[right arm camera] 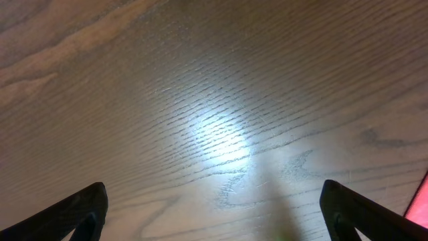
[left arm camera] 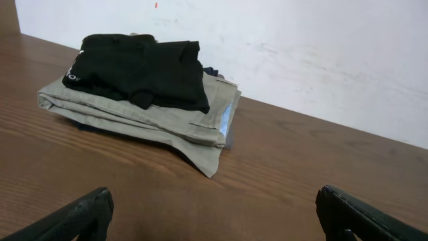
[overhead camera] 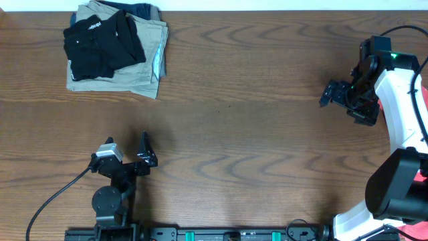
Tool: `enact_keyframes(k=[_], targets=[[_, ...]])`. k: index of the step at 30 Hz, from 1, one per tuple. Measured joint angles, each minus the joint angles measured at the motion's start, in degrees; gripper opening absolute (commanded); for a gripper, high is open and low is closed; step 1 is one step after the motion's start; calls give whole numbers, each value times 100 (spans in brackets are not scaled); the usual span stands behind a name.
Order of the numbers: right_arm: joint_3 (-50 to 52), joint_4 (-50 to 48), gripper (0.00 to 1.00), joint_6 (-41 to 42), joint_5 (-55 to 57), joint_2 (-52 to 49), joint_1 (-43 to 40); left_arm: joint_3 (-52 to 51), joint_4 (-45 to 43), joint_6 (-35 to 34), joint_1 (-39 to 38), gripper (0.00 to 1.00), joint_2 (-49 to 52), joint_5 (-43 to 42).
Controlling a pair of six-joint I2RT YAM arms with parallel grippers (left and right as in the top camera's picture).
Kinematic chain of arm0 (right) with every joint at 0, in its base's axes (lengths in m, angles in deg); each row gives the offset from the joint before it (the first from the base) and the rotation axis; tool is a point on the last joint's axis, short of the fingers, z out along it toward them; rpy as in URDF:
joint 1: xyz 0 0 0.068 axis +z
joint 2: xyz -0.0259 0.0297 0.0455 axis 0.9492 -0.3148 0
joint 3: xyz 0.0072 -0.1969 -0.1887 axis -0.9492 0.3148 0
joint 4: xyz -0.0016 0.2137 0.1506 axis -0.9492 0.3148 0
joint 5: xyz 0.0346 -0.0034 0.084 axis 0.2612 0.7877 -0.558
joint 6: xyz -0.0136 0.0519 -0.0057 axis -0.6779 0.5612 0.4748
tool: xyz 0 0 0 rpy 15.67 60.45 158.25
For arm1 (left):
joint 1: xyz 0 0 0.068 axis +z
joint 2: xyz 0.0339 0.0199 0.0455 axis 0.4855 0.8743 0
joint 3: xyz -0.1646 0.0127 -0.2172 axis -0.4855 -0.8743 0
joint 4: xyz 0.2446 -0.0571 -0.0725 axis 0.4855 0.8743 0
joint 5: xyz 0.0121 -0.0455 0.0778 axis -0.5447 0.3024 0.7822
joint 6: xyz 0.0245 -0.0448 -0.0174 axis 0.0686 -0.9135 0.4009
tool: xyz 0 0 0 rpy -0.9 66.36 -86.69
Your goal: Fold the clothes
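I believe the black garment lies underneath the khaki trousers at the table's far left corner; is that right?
Not quite: the black garment lies on top of the khaki trousers, not underneath them, as the overhead view shows. They are indeed at the far left corner of the table.

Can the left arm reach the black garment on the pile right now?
Probably yes: the open left gripper faces the black garment, topmost on the khaki trousers, with bare table between.
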Motion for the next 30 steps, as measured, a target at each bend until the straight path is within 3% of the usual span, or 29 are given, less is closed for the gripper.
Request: enact_keyframes(k=[17,26,30], targets=[[0,0,99,0,2,131,127,0,2,0,0,98,0,2],[4,-341,99,0,179,1626,540,2,4,0,0,98,0,2],[361,-1464,99,9,334,2474,643,9,17,0,0,98,0,2]])
